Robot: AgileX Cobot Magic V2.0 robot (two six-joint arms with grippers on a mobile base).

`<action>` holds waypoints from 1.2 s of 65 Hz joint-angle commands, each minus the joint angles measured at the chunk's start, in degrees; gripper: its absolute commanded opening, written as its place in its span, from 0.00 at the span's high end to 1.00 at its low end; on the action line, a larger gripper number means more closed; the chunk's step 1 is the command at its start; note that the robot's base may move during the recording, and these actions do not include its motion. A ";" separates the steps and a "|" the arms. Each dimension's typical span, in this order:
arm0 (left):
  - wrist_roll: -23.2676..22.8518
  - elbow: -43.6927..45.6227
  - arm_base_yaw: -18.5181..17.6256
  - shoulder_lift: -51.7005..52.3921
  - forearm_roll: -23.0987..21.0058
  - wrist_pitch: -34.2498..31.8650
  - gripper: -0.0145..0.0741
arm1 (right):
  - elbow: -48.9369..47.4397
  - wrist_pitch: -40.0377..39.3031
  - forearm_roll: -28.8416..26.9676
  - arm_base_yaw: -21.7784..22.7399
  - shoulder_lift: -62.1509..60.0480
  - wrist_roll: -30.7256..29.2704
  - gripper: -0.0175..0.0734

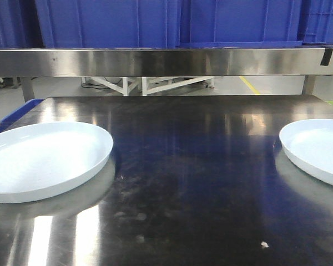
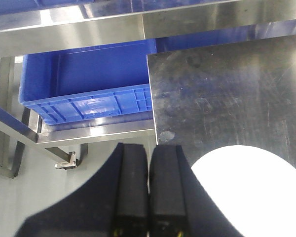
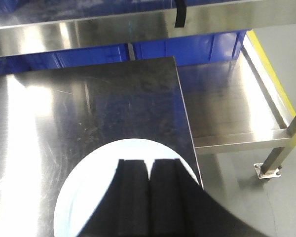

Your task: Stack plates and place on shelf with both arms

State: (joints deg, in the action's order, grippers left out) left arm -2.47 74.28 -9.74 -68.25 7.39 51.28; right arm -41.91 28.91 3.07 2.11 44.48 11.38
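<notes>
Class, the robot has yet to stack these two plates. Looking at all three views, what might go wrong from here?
1. The right plate lies close to the right edge of the table; a nudge from the right gripper might slide it off.
2. The left plate lies flat on smooth steel and the left gripper is shut, so it may push the low rim rather than grip it.
3. Blue crates fill the upper shelf, so room may be short.
</notes>
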 commanded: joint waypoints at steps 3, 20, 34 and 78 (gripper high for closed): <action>-0.24 2.09 -0.48 0.95 0.50 -3.20 0.74 | -2.55 -8.79 0.93 0.32 2.01 -0.52 0.78; -0.24 2.09 -0.48 0.95 0.50 -2.85 0.74 | -2.55 -8.43 -0.05 0.32 5.15 -0.45 0.77; 0.81 1.99 -0.48 -0.01 0.40 -1.45 0.53 | -2.55 -6.13 0.04 0.32 6.80 -0.51 0.25; -2.27 -2.37 -0.48 -18.75 -0.48 -0.13 0.24 | -2.55 -6.52 0.04 0.32 6.92 -0.51 0.19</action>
State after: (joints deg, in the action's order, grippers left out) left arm -4.02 70.48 -9.74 -87.99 7.00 53.64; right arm -42.41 26.32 2.87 2.11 51.79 11.25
